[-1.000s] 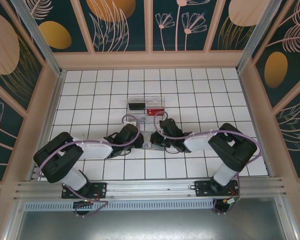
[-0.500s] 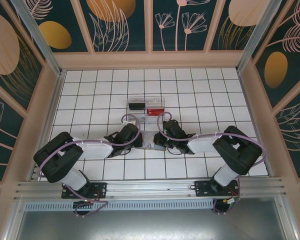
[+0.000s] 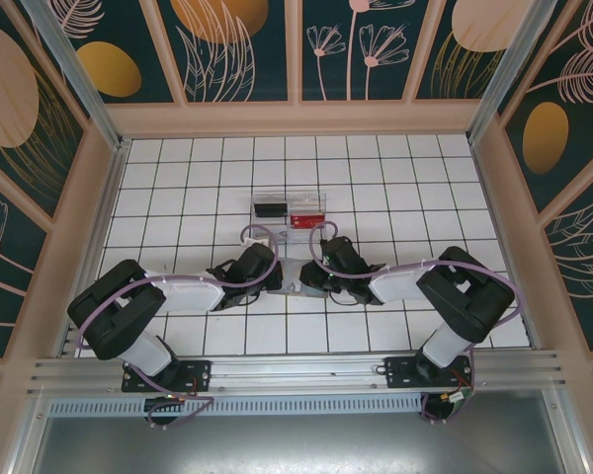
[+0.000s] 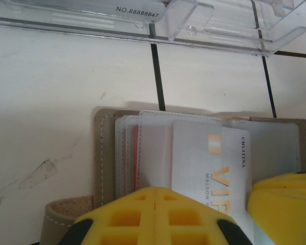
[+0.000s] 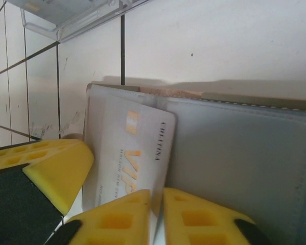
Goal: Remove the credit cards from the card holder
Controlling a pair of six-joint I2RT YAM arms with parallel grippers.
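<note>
- card holder (image 4: 104,153): laid open and flat on the white tiled surface (image 4: 51,92), just short of the clear tray (image 4: 194,23), between the two arms.
- credit card (image 5: 127,153): seen atop the holder's sleeves. its long axis runs straight away from the right gripper (image 5: 156,196), toward the tray.
- right fingers: narrowed to a slit with the card's near edge in it. the card is not yet held, so closing fully before a pull back along that axis is suggested.
- left gripper (image 4: 155,199): fingers are pressed together over the holder's near edge. whether a leaf is pinched cannot be told.
- materials: the holder is stitched grey-beige leatherette with cloudy plastic sleeves. the card is thin, stiff and silvery, with gold lettering.
</note>
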